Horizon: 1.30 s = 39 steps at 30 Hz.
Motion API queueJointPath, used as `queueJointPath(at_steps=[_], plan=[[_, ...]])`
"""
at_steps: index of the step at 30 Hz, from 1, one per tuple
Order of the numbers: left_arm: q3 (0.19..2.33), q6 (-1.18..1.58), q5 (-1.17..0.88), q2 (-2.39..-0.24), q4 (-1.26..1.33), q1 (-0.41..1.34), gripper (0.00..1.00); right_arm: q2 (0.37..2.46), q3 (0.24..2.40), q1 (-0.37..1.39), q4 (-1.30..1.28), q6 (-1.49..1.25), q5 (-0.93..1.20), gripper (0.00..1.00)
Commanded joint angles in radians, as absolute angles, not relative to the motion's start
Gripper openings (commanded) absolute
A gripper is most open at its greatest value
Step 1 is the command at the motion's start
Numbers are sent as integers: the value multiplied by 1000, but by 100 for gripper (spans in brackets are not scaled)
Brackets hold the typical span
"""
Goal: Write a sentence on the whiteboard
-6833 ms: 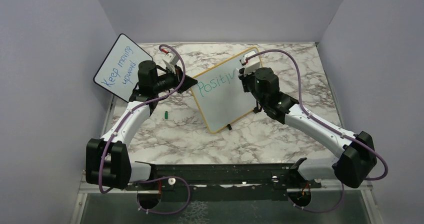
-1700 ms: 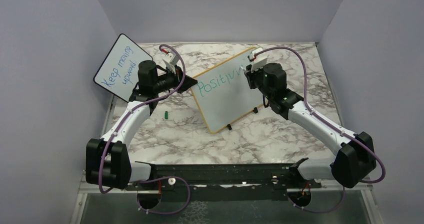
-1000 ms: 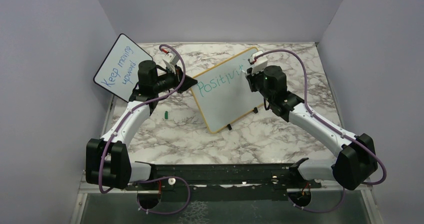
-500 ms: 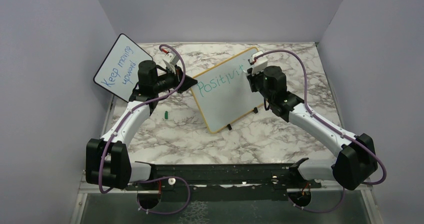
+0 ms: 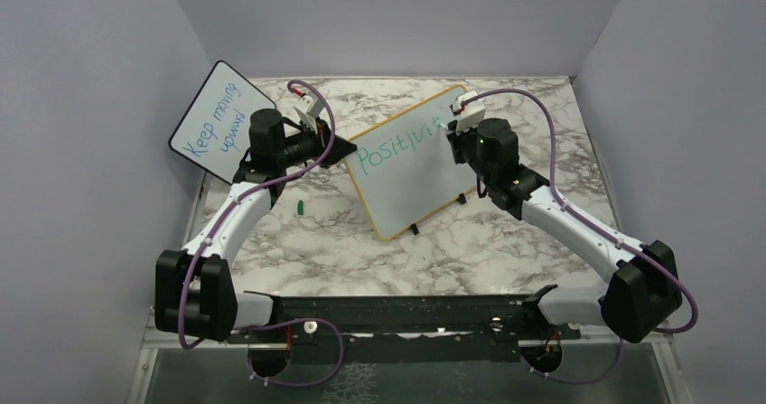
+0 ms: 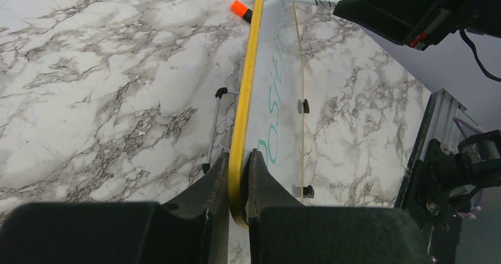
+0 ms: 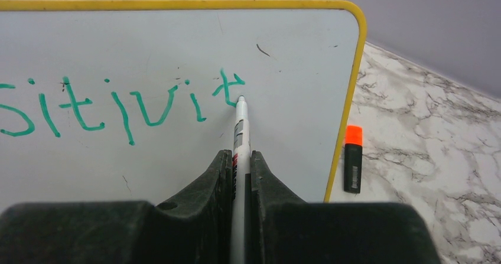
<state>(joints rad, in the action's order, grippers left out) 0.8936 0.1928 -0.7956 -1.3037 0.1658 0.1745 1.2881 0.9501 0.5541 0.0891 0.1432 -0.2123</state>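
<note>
The yellow-framed whiteboard (image 5: pixel 411 164) stands tilted on the marble table, its frame (image 6: pixel 247 87) seen edge-on in the left wrist view. Green letters reading "Positivit" (image 5: pixel 397 145) run along its top; in the right wrist view the sentence (image 7: pixel 118 106) ends in a "t". My left gripper (image 6: pixel 238 157) is shut on the board's left frame edge. My right gripper (image 7: pixel 238 155) is shut on a white marker (image 7: pixel 239 135), whose tip touches the board just under the last "t". That marker (image 6: pixel 307 0) also shows from the left wrist.
A smaller black-framed board (image 5: pixel 217 122) with blue "Keep moving upward" leans at the back left wall. A green cap (image 5: pixel 299 208) lies on the table left of the whiteboard. An orange-capped black marker (image 7: pixel 353 157) lies behind the board's right edge. Grey walls enclose the table.
Over several seconds my right gripper has carried the marker rightward along the top line, adding letters after "Positiv". In the last half second almost nothing moves. The left arm stays still.
</note>
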Motion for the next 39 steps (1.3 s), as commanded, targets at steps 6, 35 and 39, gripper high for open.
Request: queueJointPath(at_steps=[6, 35, 39], plan=[[876, 110, -750, -1339, 54, 192, 0, 1266, 972, 542, 142, 153, -235, 0], [876, 109, -753, -1335, 54, 192, 0, 1321, 992, 525, 144, 137, -186, 0], [876, 107, -751, -1334, 53, 192, 0, 1308, 970, 525, 124, 129, -192, 0]])
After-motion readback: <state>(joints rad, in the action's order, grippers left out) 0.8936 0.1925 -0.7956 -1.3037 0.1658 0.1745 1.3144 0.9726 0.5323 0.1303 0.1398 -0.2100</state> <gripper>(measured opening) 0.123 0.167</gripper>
